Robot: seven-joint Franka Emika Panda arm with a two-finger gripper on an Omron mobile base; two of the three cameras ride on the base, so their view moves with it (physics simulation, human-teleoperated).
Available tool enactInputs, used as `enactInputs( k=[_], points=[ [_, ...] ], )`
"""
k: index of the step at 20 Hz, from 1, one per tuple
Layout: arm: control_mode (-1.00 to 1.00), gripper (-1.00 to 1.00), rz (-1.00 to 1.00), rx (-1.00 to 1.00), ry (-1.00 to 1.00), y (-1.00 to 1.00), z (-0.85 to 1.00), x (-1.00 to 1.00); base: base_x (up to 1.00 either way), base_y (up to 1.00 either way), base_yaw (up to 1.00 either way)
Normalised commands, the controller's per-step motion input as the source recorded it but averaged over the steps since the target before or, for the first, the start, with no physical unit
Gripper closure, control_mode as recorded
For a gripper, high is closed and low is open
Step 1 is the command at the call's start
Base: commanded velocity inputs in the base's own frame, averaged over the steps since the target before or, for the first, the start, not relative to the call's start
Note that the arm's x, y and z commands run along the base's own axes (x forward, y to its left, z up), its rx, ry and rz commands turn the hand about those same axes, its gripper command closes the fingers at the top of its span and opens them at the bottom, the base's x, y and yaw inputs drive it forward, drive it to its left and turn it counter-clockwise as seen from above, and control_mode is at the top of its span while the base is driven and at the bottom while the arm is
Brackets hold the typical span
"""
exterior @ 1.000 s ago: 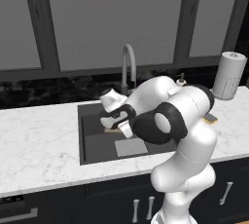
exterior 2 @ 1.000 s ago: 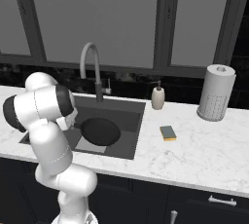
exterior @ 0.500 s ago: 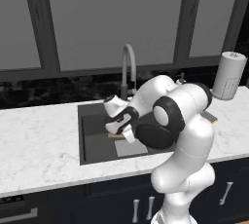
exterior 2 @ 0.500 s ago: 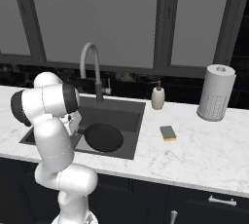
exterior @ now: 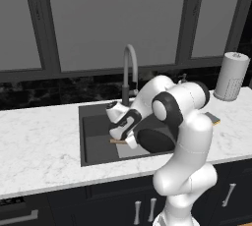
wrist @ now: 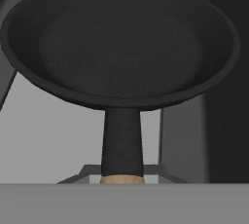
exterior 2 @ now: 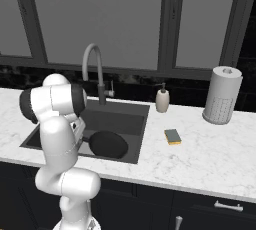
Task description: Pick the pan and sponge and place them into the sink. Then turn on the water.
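Note:
The black pan (exterior: 156,140) hangs low inside the dark sink (exterior: 93,131), its wooden handle (exterior: 117,141) pointing left. My gripper (exterior: 126,139) is shut on that handle. From the hand, the pan (wrist: 121,43) spreads wide straight ahead, with its dark neck and the wooden handle end (wrist: 121,179) at the bottom. In the right base view the pan (exterior 2: 108,144) sits over the front part of the sink (exterior 2: 125,119), beside my arm. The yellow sponge (exterior 2: 173,136) with its green top lies on the counter right of the basin. The gooseneck faucet (exterior 2: 94,66) stands behind the sink, with no water running.
A beige soap dispenser (exterior 2: 162,99) stands at the sink's back right corner. A paper towel roll (exterior 2: 221,95) stands further right on the white marble counter (exterior 2: 200,159). Dark windows line the wall behind.
My gripper has come down and slightly forward with the pan, from above the basin to low inside the sink. The sponge has not moved.

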Motion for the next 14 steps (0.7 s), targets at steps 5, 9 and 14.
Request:
enactInputs(
  k=[5,9,14],
  points=[
    [-1.0,1.0,0.0,0.0,-0.01,0.0,-0.27,0.15,0.0,0.0,0.0],
    [-1.0,1.0,0.0,0.0,-0.03,0.0,-0.28,0.15,0.0,0.0,0.0],
    [-1.0,1.0,0.0,0.0,-0.03,0.0,-0.28,0.15,0.0,0.0,0.0]
  ],
)
